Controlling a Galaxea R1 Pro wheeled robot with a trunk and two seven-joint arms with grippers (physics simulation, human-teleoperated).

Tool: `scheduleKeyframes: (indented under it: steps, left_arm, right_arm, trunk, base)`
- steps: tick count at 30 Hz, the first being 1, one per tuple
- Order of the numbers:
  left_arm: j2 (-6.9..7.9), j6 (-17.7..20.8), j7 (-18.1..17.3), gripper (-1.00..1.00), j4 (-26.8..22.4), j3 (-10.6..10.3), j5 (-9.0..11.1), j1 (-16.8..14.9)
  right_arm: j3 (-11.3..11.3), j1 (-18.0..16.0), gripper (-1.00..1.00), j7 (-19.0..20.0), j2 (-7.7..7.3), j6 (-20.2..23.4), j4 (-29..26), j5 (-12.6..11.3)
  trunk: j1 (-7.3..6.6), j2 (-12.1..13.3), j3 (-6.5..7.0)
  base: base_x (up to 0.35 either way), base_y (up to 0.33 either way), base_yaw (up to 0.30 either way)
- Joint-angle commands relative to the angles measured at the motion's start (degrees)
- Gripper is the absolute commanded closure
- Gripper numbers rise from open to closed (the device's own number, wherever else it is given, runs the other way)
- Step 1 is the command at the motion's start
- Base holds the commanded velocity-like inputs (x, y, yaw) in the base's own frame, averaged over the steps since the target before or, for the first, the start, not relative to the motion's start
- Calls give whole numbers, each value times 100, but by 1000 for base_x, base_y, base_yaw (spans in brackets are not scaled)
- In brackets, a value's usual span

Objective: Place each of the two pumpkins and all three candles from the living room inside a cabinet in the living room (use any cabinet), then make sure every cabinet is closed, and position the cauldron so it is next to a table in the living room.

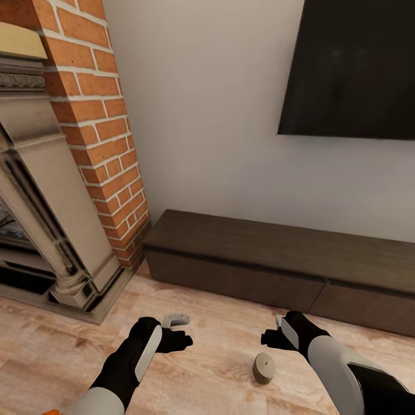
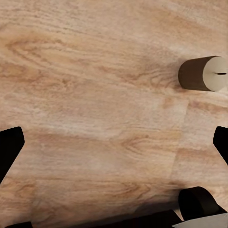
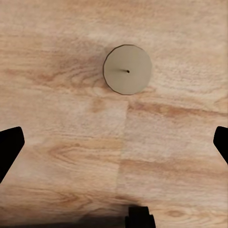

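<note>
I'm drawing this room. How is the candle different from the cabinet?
The candle is a small, stubby, tan cylinder; the cabinet is long, low and boxy.
The candle is pale beige with a lighter flat top; the cabinet is dark brown wood.
The candle stands out on the open wooden floor between the grippers; the cabinet runs along the wall under the TV.
Both rest on the floor, and the cabinet's fronts look closed.

Cabinet (image 1: 276, 262) cut off at right edge; orange object (image 1: 51, 411) barely visible.
</note>
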Motion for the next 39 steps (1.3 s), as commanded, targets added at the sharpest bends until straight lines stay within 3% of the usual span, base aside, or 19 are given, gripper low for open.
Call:
scheduleKeyframes:
  steps: [1, 25, 27, 32, 39]
  left_arm:
    - [1, 21, 40, -100, -8, -6, 48, -3]
    - [-6, 23, 40, -100, -19, -6, 47, -3]
    - [-7, 23, 41, -100, -19, -6, 47, -3]
    - [-8, 23, 41, -100, -19, -6, 49, -3]
    - [-15, 23, 41, -100, -19, -6, 47, -3]
  right_arm:
    - [-49, -2, -100, 1, 3, 26, -9, 58]
    - [-57, -2, -100, 60, 2, -288, -12, 54]
    - [-57, 1, -100, 107, -1, -288, -15, 48]
    - [-58, 1, -100, 647, -21, -249, -20, 46]
    - [-58, -1, -100, 767, -51, -235, -28, 56]
  trunk:
    - [22, -44, -23]
    - [549, -1006, -454]
    - [593, -1087, -490]
    - [703, -1287, -580]
    - [856, -1568, -706]
  base:
    - [0, 0, 0]
    - [0, 0, 0]
    - [0, 0, 0]
    - [0, 0, 0]
    - [0, 0, 0]
